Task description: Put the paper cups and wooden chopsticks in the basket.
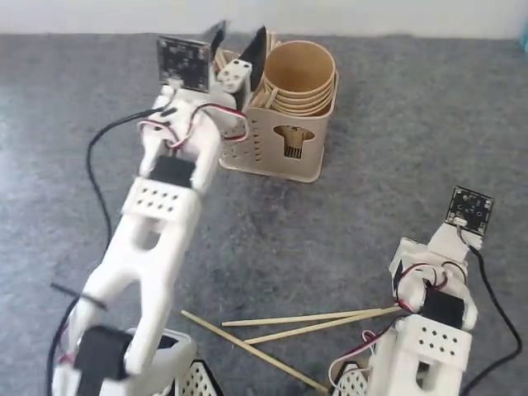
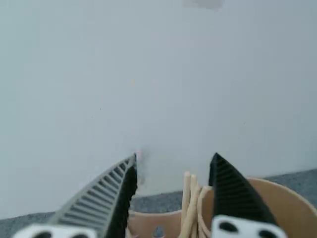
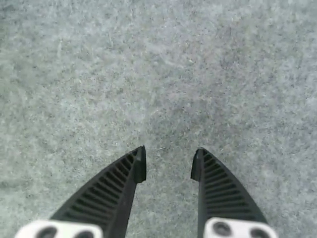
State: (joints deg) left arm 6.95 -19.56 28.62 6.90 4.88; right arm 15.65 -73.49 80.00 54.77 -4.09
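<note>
While the left pincer gapes over the basket, the right pincer gapes above carpet.

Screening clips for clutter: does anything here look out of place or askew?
Yes. Three wooden chopsticks lie loose at differing angles on the grey mat between the arm bases, outside the basket that holds the stacked paper cups. Nothing looks spilled or damaged.

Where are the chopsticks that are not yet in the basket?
In the high view, three chopsticks lie on the grey mat at the front, between the left arm and the right arm.
</note>
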